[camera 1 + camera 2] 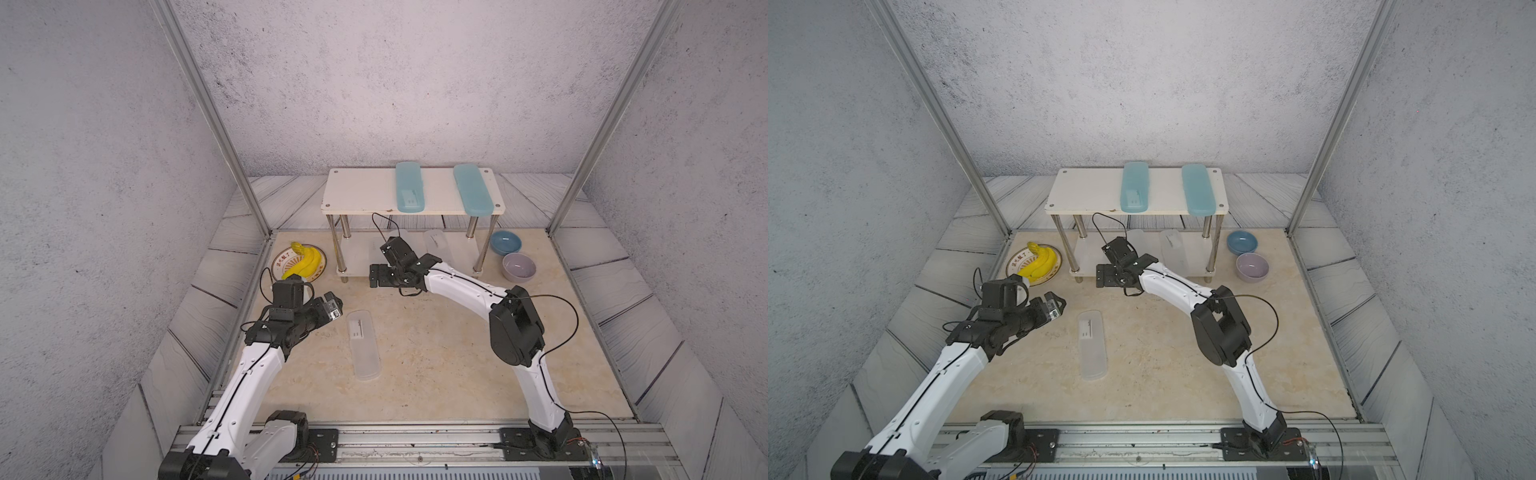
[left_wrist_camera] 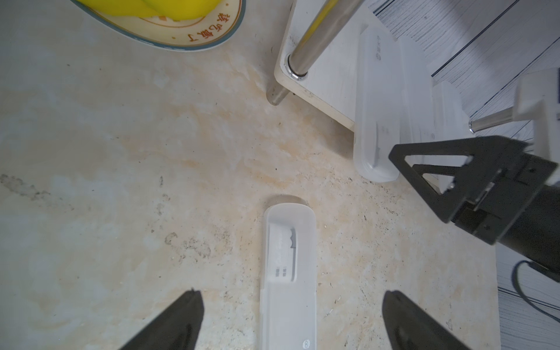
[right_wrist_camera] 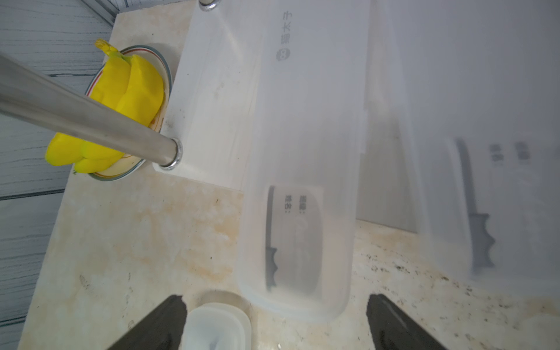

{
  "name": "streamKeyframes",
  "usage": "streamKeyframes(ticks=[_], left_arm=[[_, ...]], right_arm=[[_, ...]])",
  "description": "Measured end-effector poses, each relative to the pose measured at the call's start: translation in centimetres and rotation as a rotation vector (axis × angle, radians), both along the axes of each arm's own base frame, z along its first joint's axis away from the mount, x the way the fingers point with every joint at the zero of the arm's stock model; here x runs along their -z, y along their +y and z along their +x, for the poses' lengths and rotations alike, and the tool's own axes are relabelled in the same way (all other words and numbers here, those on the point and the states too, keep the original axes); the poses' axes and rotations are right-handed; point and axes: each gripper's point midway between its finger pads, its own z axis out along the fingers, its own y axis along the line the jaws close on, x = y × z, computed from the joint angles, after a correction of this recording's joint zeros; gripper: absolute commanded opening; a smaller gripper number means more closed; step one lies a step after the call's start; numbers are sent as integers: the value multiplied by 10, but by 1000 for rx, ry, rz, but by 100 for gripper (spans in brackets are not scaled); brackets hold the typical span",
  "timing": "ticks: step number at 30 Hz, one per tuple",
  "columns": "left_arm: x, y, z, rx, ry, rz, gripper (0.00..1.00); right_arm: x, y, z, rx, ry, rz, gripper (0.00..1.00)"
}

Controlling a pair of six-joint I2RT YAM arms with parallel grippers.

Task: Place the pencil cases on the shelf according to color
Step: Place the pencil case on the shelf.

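Note:
The shelf (image 1: 357, 191) stands at the back, with two teal pencil cases (image 1: 409, 187) (image 1: 471, 189) across its top board. Frosted pencil cases lie side by side on the lower board (image 3: 218, 91). The nearest one (image 3: 303, 181) overhangs the board's front edge. My right gripper (image 3: 276, 298) (image 1: 384, 262) is open just in front of that overhanging end, its fingers wider than the case and not touching it. Another frosted case (image 1: 363, 345) (image 2: 288, 272) lies flat on the table. My left gripper (image 2: 292, 292) (image 1: 330, 309) is open above it, fingers well clear on either side.
A plate (image 1: 286, 259) with yellow bananas (image 1: 305, 259) sits left of the shelf. A blue bowl (image 1: 505, 242) and a lilac bowl (image 1: 518, 267) stand to the shelf's right. Chrome shelf legs (image 2: 321, 33) and metal frame posts (image 1: 253, 195) border the workspace.

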Motion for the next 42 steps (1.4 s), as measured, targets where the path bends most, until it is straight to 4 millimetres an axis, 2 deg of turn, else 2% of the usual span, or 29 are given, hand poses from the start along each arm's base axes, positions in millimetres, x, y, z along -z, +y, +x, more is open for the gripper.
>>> streamKeyframes(ticks=[4, 9, 12, 13, 17, 19, 23, 29, 35, 42], left_arm=[[4, -5, 0, 20, 19, -20, 99], [1, -7, -1, 32, 10, -32, 99], [-4, -7, -3, 31, -13, -33, 99], [-4, -7, -3, 31, -19, -34, 99], [1, -6, -8, 27, -16, -38, 99], [6, -6, -10, 23, -3, -41, 99], [12, -6, -12, 17, 14, -44, 99], [13, -6, -12, 16, 15, -43, 99], [15, -6, -12, 16, 22, -42, 99], [22, -7, -9, 18, 37, -43, 99]], right_arm=[[-6, -7, -16, -13, 17, -9, 96], [9, -22, -44, -32, 48, -97, 95], [17, -34, -67, -53, 56, -161, 90], [20, -39, -74, -56, 59, -176, 86], [32, -52, -103, -76, 84, -189, 52], [41, -53, -107, -67, 102, -176, 42], [61, -38, -101, -66, 135, -144, 32], [77, 0, -69, -62, 122, -97, 29], [73, 20, -42, -49, 81, -57, 29], [67, 26, -9, -21, 35, -17, 29]])
